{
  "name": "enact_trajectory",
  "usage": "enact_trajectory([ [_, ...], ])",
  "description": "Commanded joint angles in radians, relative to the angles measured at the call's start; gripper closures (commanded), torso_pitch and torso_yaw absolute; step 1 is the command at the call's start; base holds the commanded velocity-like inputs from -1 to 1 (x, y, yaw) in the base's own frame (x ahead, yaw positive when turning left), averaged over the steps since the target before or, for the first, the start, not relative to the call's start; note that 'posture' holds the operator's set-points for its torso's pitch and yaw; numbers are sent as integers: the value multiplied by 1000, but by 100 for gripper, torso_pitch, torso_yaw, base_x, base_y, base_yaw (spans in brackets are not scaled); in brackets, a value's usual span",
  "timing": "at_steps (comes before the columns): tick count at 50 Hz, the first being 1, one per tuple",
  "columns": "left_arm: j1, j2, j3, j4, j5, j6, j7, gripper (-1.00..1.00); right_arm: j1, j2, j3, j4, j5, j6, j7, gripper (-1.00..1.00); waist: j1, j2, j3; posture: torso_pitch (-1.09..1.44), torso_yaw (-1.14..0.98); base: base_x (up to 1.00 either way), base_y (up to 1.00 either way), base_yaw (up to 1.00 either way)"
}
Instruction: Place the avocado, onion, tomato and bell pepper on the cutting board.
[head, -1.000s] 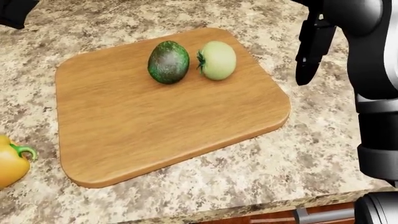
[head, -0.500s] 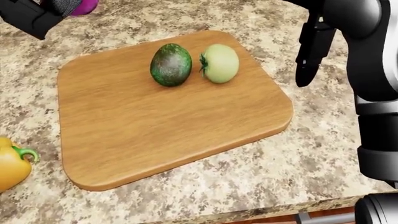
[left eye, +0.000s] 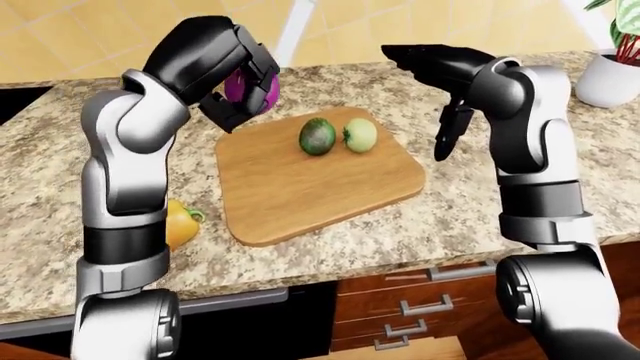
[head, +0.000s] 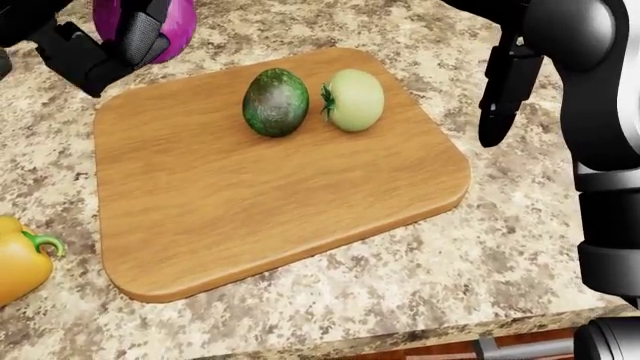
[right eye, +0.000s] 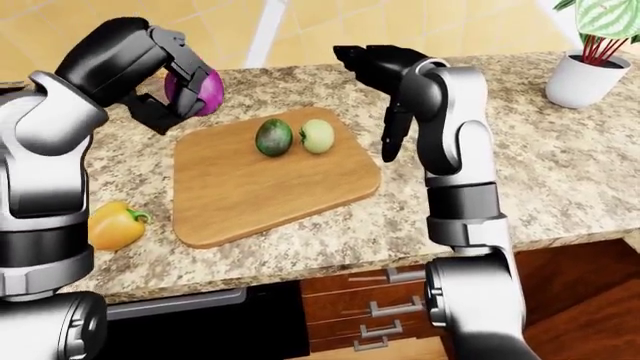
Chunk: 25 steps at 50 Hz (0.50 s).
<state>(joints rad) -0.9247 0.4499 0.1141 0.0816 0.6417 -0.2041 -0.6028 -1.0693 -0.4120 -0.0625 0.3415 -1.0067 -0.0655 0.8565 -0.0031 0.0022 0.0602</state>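
A wooden cutting board (head: 250, 195) lies on the granite counter. On its upper part sit a dark green avocado (head: 275, 102) and a pale green tomato (head: 354, 100), side by side. My left hand (head: 125, 34) is shut on a purple onion (head: 178, 22) and holds it above the counter by the board's upper left corner; the onion also shows in the right-eye view (right eye: 196, 91). A yellow bell pepper (head: 20, 259) lies on the counter left of the board. My right hand (left eye: 420, 58) is open and empty, raised to the right of the board.
A white pot with a plant (right eye: 588, 71) stands on the counter at the far right. The counter edge (head: 420, 334) runs along the bottom, with wooden drawers (left eye: 420, 307) beneath. A dark recess (left eye: 15, 105) is at the far left.
My left hand has come down into the head view from the top left, carrying the purple onion toward the board's upper left corner. The right arm, avocado and tomato have stayed put.
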Motion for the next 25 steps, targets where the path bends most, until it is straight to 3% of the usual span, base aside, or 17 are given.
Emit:
enact_trajectory([
  [1, -27, 9, 22, -31, -1, -15, 22, 100, -40, -11, -13, -28, 3, -2, -21, -100, 1, 0, -32, 0, 0, 0, 0, 0],
  [25, 86, -47, 5, -42, 64, -102, 41, 100, -41, -16, -15, -28, 5, -4, -18, -100, 2, -2, -38, 0, 0, 0, 0, 0],
])
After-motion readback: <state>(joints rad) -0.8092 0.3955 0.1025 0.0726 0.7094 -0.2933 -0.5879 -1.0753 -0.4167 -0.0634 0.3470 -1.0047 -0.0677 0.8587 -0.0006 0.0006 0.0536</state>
